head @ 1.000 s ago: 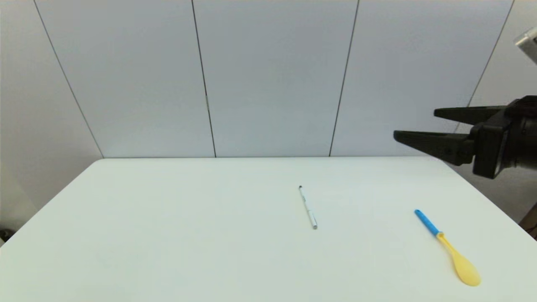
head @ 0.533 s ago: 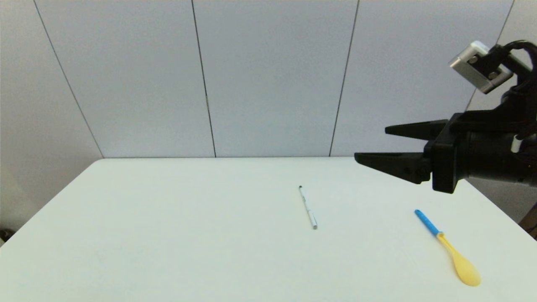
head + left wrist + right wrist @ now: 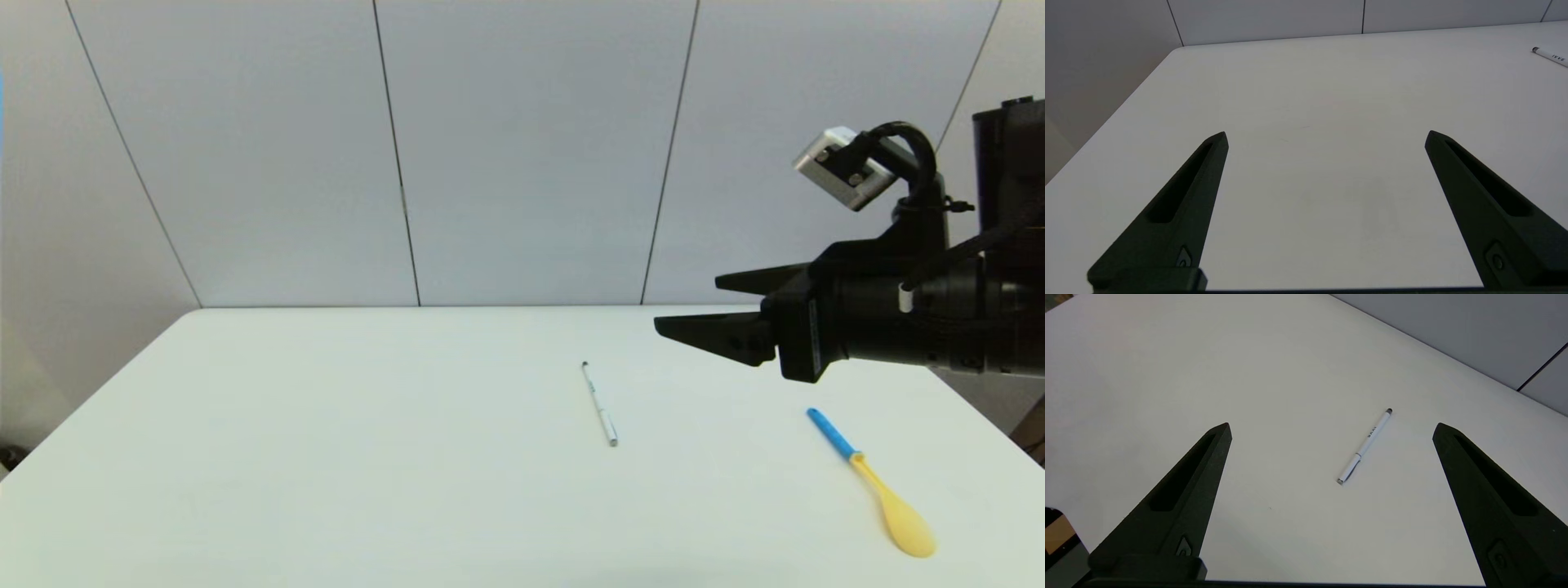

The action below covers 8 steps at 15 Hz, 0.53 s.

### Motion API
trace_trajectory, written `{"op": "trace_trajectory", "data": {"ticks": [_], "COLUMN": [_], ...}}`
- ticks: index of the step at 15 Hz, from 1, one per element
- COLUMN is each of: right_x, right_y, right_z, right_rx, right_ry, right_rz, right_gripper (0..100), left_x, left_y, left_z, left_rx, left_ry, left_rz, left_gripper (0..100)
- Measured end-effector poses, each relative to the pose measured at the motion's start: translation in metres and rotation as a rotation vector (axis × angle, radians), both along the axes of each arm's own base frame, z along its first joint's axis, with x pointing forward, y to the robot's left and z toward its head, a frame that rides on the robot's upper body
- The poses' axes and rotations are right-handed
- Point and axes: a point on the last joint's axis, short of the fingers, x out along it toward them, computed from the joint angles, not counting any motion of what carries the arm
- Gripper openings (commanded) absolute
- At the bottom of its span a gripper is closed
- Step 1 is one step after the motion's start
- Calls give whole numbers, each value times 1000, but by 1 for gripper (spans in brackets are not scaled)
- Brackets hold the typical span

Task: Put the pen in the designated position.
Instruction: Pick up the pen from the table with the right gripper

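The pen (image 3: 599, 404) lies flat near the middle of the worktop (image 3: 326, 457), touching nothing, its dark tip pointing toward the far wall and its greyish end toward us, the long axis running almost straight away from us with a slight slant. It is a very thin, smooth white barrel with small dark lettering, round in section, so we judge it likely to roll if nudged from the side.

Our right hand (image 3: 690, 306) hangs in the air above the worktop, to the pen's right and a little beyond it, fingers spread wide and holding nothing. In the right wrist view the pen (image 3: 1365, 446) sits between the two black wedge-shaped fingers but well ahead of them. We judge that the coming move turns on this: the hand must come down and across toward the left, with the fingers set to close across the barrel, not along it.

Our left hand (image 3: 1325, 136) is out of the head view, low over the worktop's left part, fingers also apart and empty. The pen (image 3: 1551, 56) shows only at the edge of its view, so the right arm looks nearer.

A yellow plastic spoon with a blue handle (image 3: 873, 482) lies well apart, toward the right edge. The worktop is plain matte white, with no mark showing where the pen should go.
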Motion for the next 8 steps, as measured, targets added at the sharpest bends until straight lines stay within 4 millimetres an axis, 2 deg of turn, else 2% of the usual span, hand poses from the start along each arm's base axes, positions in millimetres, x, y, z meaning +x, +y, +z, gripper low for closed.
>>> {"op": "trace_trajectory", "data": {"ticks": [3, 8], "right_x": [9, 22], "right_y": [5, 28], "right_z": [-6, -24], "right_rx": [-12, -85], "right_ry": [32, 57], "right_rz": [-74, -348], "right_gripper": [100, 100], "left_x": [0, 0], "left_y": [0, 0], "left_z": [0, 0], "left_rx": [0, 0], "left_ry": [0, 0], "left_rz": [1, 0], "left_gripper": [100, 100]}}
